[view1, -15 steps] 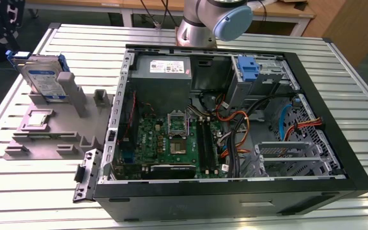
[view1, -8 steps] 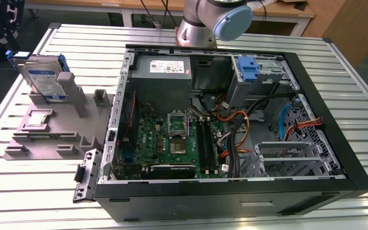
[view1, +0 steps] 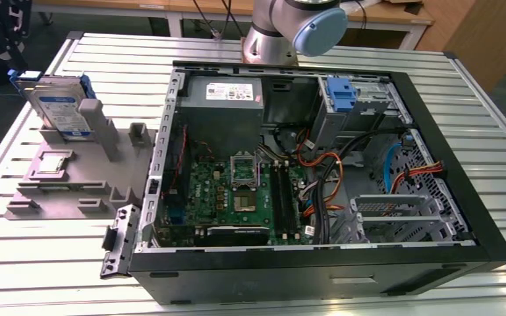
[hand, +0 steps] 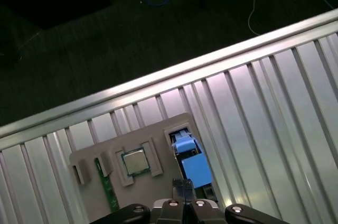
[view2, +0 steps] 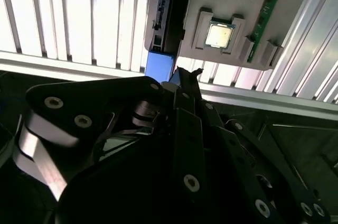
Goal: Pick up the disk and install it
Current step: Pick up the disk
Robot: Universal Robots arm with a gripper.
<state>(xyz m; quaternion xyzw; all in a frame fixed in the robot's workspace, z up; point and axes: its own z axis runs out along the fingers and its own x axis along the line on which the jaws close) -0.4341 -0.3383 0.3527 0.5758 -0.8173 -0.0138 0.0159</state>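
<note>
On the slatted table (view1: 24, 263) sits an open PC case (view1: 323, 266), lying on its side. To the exterior view's left of it is a grey fixture (view1: 60, 191). The disk (view1: 60, 105) stands upright on edge in a slot at the fixture's far end, label facing out and blue frame along its edges. A tall grey post (view1: 101, 128) is just beside it, toward the case. A CPU (view1: 51, 163) lies flat on the fixture, nearer the camera.

The arm (view1: 292, 26) rises behind the case. In the first wrist view the gripper (hand: 182, 184) hangs over the disk (hand: 193, 167) with its fingers together, gripping nothing and clear of the disk. The CPU (hand: 134, 161) and a green RAM stick (hand: 107, 189) lie beside the slot.

The second wrist view shows the disk (view2: 160, 65) edge-on just past the gripper (view2: 186, 76).

Inside the case are the motherboard (view1: 235, 191), a grey box (view1: 222, 99), a blue bracket (view1: 342, 95), loose cables (view1: 323, 178) and a metal cage (view1: 394, 210).
</note>
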